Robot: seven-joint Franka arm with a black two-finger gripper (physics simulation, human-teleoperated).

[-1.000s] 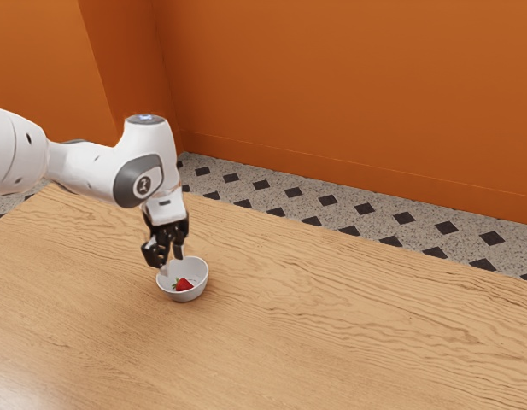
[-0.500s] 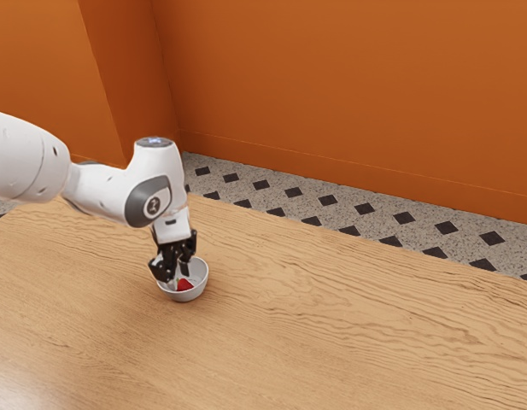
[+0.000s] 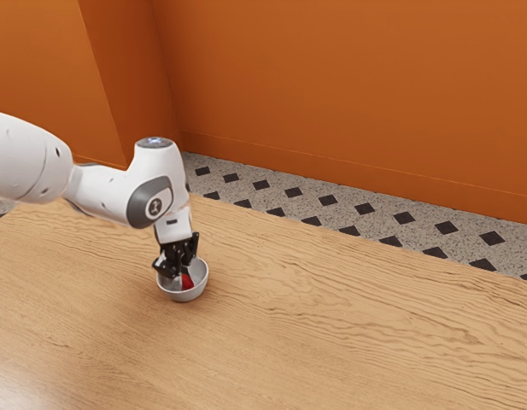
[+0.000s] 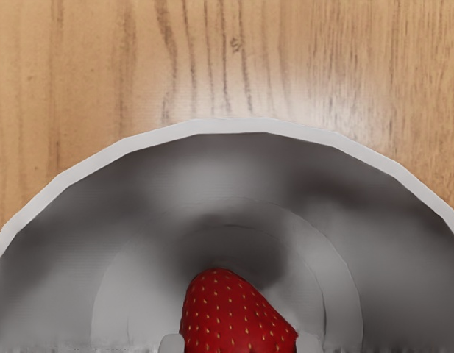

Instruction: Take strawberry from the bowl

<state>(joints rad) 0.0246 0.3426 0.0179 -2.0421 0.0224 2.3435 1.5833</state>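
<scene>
Right, my black two-finger hand point(image 3: 184, 275) stands part-closed, pinching the red, seeded strawberry point(image 4: 234, 316) from both flanks, down inside the round white bowl point(image 4: 234, 125). It's light, I'd say, soft and easily bruised: gentle pressure, round its middle.

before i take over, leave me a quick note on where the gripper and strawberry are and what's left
Gripper: down in the bowl, shut on the strawberry from both sides.
Strawberry: inside the bowl, which stands on the table.
Done: reached in, grip taken.
Left: lift the strawberry clear of the bowl.
</scene>
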